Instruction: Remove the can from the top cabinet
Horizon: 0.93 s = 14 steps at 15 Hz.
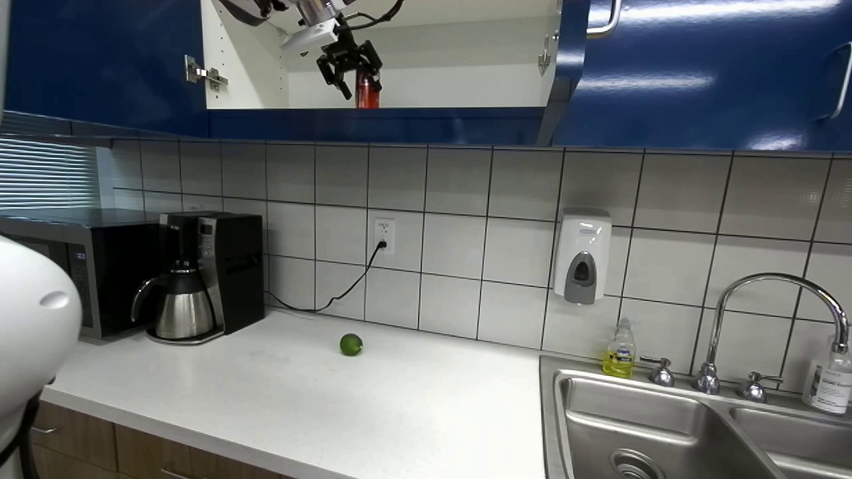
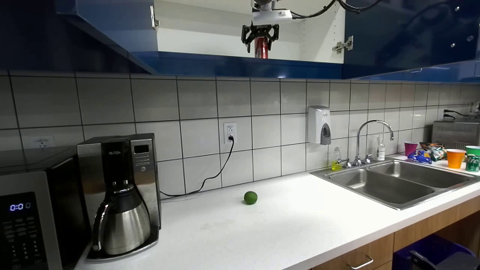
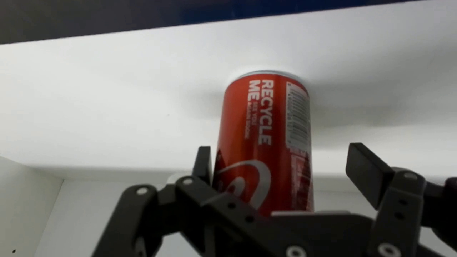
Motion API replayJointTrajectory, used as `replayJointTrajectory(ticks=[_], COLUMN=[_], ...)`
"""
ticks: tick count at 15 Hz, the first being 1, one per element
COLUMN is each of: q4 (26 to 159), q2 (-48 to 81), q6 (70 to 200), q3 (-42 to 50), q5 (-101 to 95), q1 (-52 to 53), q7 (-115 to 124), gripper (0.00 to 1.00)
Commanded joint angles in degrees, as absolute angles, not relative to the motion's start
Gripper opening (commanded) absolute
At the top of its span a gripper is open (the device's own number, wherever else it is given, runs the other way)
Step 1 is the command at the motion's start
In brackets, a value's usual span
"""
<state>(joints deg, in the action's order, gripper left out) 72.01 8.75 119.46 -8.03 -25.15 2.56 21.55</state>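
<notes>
The red can (image 1: 367, 98) stands upright on the white shelf of the open top cabinet (image 1: 426, 125); the can also shows in an exterior view (image 2: 261, 48) and in the wrist view (image 3: 264, 117). My gripper (image 1: 363, 90) reaches down over the can from above, inside the cabinet. In the wrist view the gripper (image 3: 280, 157) is open, with its fingers on either side of the can. One finger is very close to the can; I cannot tell whether it touches. The other finger stands clearly apart from it. The can's top is hidden behind the gripper body.
The open blue doors (image 1: 106, 66) flank the cabinet opening, and a blue lip (image 2: 240, 64) runs along its front edge. Below are a white counter (image 1: 279, 392) with a green ball (image 1: 351, 344), a coffee maker (image 1: 233, 273), a soap dispenser (image 1: 583, 256) and a sink (image 1: 632, 406).
</notes>
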Motion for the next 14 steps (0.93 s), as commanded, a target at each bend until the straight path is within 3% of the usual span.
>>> replayJointTrajectory(ticks=[1, 4, 14], q4=[69.26, 68.72, 69.91], q2=[10.52, 10.97, 8.75], q6=[119.46, 119.46, 118.87], q3=[-7.97, -7.94, -8.21], q5=[-26.67, -26.63, -25.96], q1=[3.14, 3.21, 3.71], q7=[22.94, 23.1, 23.0], gripper=[0.65, 0.41, 0.39])
